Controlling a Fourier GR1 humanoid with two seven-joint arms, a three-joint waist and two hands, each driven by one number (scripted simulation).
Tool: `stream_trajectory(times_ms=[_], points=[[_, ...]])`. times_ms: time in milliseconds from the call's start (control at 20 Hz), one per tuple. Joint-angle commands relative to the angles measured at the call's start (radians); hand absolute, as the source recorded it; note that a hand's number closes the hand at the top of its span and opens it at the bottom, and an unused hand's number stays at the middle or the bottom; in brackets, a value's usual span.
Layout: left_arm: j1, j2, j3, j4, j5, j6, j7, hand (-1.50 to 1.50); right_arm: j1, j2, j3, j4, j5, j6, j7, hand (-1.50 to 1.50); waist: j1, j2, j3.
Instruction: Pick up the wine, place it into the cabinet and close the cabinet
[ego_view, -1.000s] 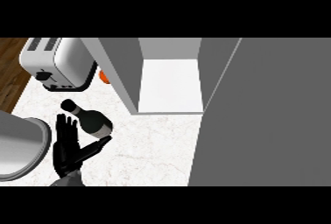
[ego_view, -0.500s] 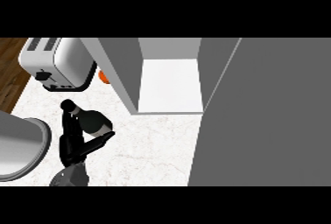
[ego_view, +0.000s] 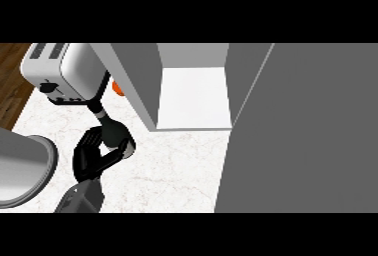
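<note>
Wine bottle is now wrapped by the left hand, whose fingers hung open beside it a second ago. Grasp looks done, into the open cabinet next.

The left hand, black, has its fingers and thumb curled round the wine bottle. Below the hand, its grey forearm comes in from the lower edge.

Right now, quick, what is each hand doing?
Left hand: closed round the wine bottle.
Right hand: not in view, so it cannot be told.
</note>
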Motion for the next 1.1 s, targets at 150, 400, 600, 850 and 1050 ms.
stream_trajectory(times_ms=[150,400,600,850,1050], points=[[-0.048,0.021,-0.049,0.033,-0.100,0.083,-0.101,1.50,0.042,-0.023,-0.085,-0.100,-0.128,0.031,0.042,-1.50,0.002,0.001,0.000],[-0.034,-0.023,-0.198,0.010,-0.182,-0.079,-0.110,1.50,-0.032,0.024,0.030,-0.001,-0.019,-0.020,0.033,-1.50,0.008,0.000,-0.001],[0.014,-0.012,-0.235,-0.065,-0.199,-0.121,-0.119,1.50,-0.010,-0.002,-0.033,-0.049,-0.086,0.010,0.039,-1.50,0.013,-0.002,0.000],[0.071,-0.062,-0.296,-0.318,-0.219,-0.045,-0.063,1.50,0.070,-0.009,-0.042,-0.131,-0.093,0.015,0.069,-1.50,0.015,-0.006,0.001],[0.084,-0.078,-0.388,-0.504,-0.206,-0.036,0.082,1.50,-0.011,-0.043,-0.117,-0.070,-0.149,0.018,0.093,-1.50,0.017,-0.010,0.002]])
